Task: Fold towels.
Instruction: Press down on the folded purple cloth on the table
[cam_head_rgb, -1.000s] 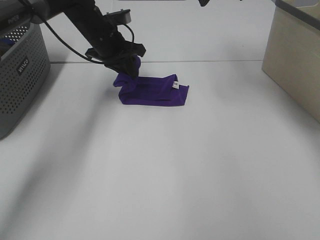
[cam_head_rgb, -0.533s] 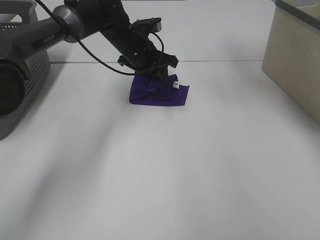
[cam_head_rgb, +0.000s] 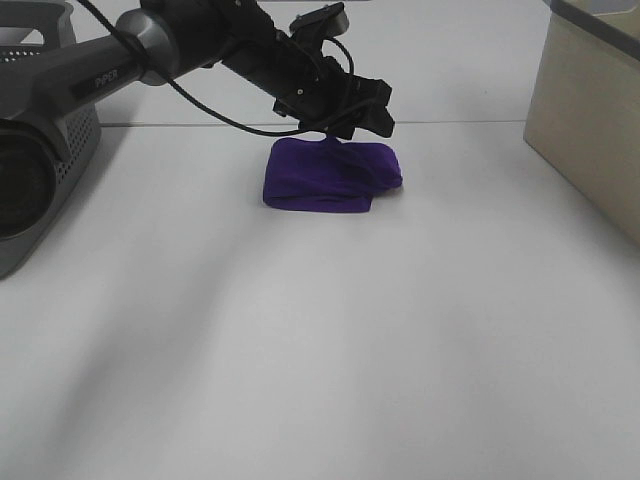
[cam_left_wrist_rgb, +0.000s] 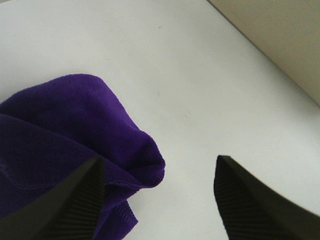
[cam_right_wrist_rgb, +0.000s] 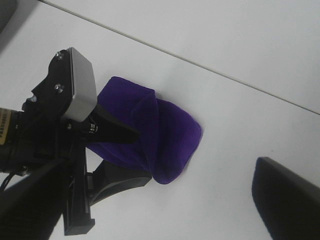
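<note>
The towel (cam_head_rgb: 330, 177) lies folded at twelve o'clock on the worktop (cam_head_rgb: 320, 350). The left hand (cam_head_rgb: 355, 125), over its one o'clock corner, has jaws parted on nothing. Lift straight up so no finger drags the fold.

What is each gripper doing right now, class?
Left gripper: open, at the deep purple velvety cloth, not gripping it.
Right gripper: open, holding nothing.

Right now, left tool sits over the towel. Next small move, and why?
Probably lift the left tool straight up and clear. Its jaws stand apart, and the towel lies folded on the table, unpinched; a sideways pull might drag the fold open.
</note>
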